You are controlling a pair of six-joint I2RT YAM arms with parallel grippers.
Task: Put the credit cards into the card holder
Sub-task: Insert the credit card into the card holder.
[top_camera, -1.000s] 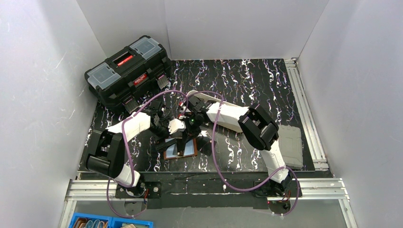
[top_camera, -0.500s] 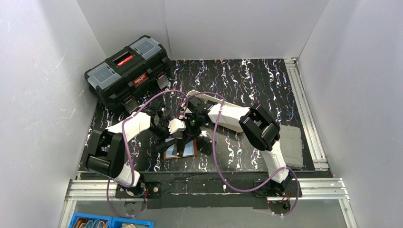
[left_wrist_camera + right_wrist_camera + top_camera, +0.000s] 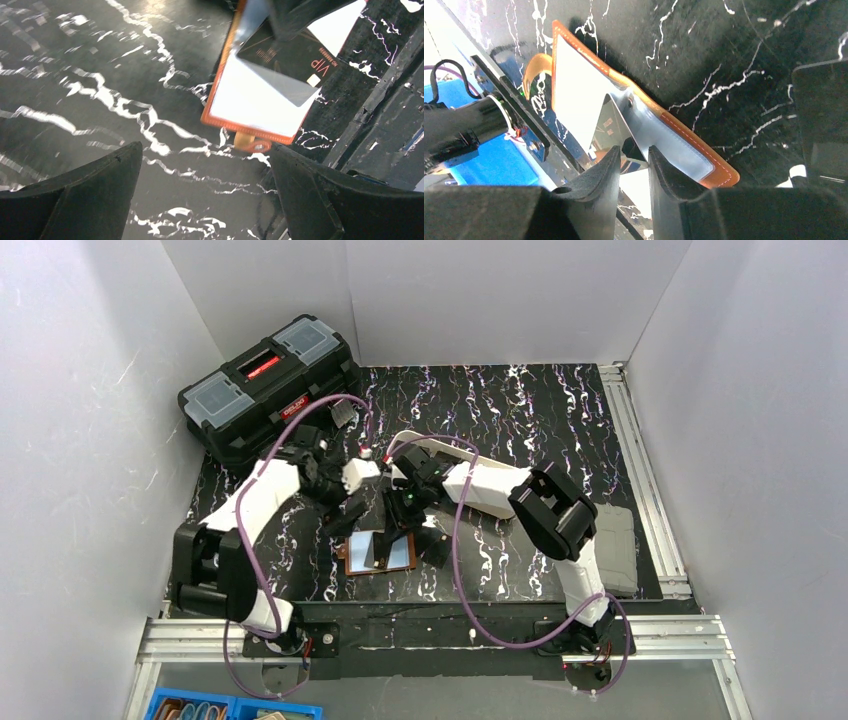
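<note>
Credit card [image 3: 367, 550] and card holder [image 3: 400, 555] sit together in the top view, near the front middle of the black marbled counter [image 3: 520, 420]. The holder lies open and flat. The right gripper [image 3: 392, 535] is down at the card, while the left gripper [image 3: 342, 515] hangs just beside the holder on its left. A black toolbox [image 3: 270, 390] stands at the far left corner.

From the left wrist, the left gripper [image 3: 200, 195] has its fingers [image 3: 85, 195] spread wide with nothing between them. Beyond them lies the open card holder [image 3: 250, 105] with its snap tab [image 3: 250, 143], and the dark credit card [image 3: 290, 55] slants across its pale lining.

From the right wrist, the right gripper [image 3: 633, 162] is partly open around the credit card [image 3: 606, 127]. The card is tilted, its far corner meeting the card holder [image 3: 574, 80].
</note>
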